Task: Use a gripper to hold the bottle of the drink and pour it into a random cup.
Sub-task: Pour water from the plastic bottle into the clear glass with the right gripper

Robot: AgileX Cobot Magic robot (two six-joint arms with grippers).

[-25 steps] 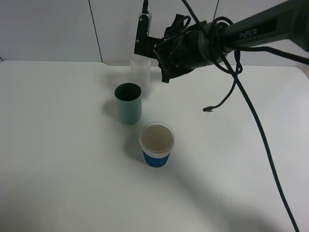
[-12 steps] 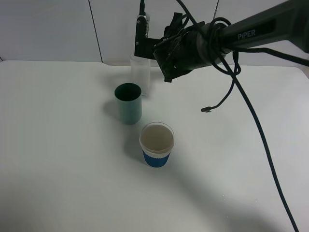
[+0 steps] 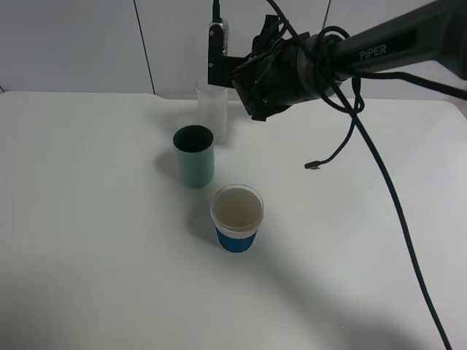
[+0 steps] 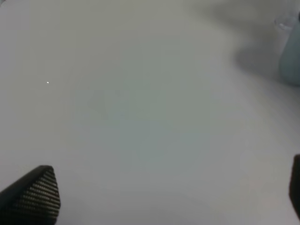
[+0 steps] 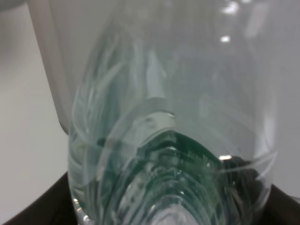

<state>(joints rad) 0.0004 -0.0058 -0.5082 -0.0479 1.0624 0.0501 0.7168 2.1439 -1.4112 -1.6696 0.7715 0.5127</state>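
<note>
The bottle of the drink (image 5: 168, 140) fills the right wrist view: clear ribbed plastic with a dark green label low down. My right gripper (image 5: 168, 213) is shut on it, dark jaws showing at both lower corners. From the high camera, the right gripper (image 3: 218, 55) hangs just above the rim of the clear cup (image 3: 212, 109) at the back of the table, and the bottle itself is hard to make out there. My left gripper (image 4: 164, 197) stands open over bare table, its fingertips (image 4: 35, 197) far apart.
A teal cup (image 3: 194, 154) stands just in front of the clear cup and shows at the edge of the left wrist view (image 4: 291, 56). A white paper cup with a blue sleeve (image 3: 236, 219) stands nearer the front. A loose black cable (image 3: 343, 146) dangles from the right arm over the white table (image 3: 87, 219).
The right gripper with the bottle has risen slightly and edged right above the clear cup. The cups have not moved.
</note>
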